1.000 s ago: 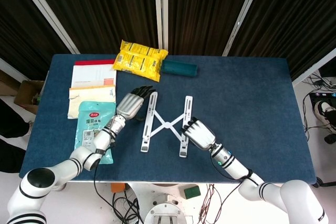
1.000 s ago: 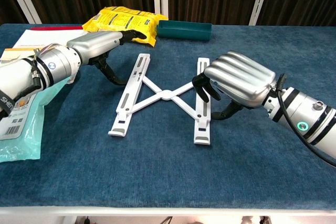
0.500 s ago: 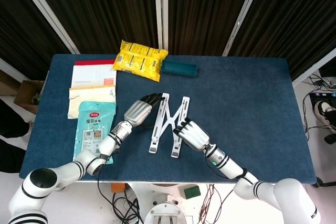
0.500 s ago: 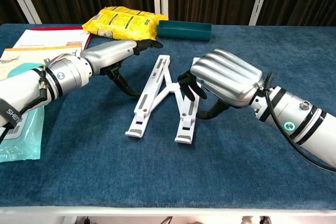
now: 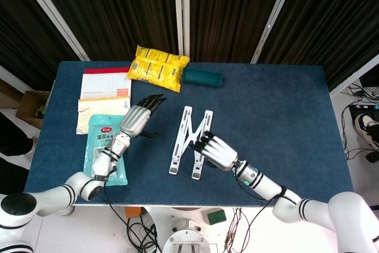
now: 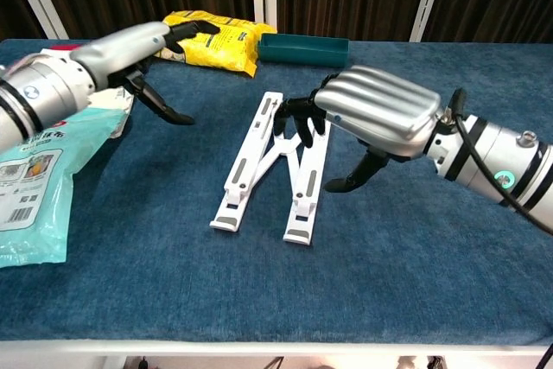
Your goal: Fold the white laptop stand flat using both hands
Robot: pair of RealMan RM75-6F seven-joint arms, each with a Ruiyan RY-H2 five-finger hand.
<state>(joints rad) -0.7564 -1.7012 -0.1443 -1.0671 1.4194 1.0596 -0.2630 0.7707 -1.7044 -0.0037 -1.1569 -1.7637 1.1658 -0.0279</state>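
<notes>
At lower centre, the right hand (image 6: 373,118) hovers over the white laptop stand (image 5: 190,143), fingers spread, grasping nothing (whether its fingertips touch the rails, I cannot tell); the stand lies mid-table, its rails in a narrow V; further left, the left hand (image 6: 130,47) hangs released, well apart; behind lies a yellow packet (image 5: 158,67).

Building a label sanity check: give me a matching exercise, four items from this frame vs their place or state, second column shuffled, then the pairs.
Column 1:
1. laptop stand
2. left hand
3. yellow bag
4. green box

Column 2:
A. at the table's far edge, right of the yellow bag
B. open, off the stand, beside the teal pouch
C. partly folded, rails in a narrow V, right hand at its right rail
D. far side, next to the red-and-white paper

Pairs: 1-C, 2-B, 3-D, 4-A
</notes>
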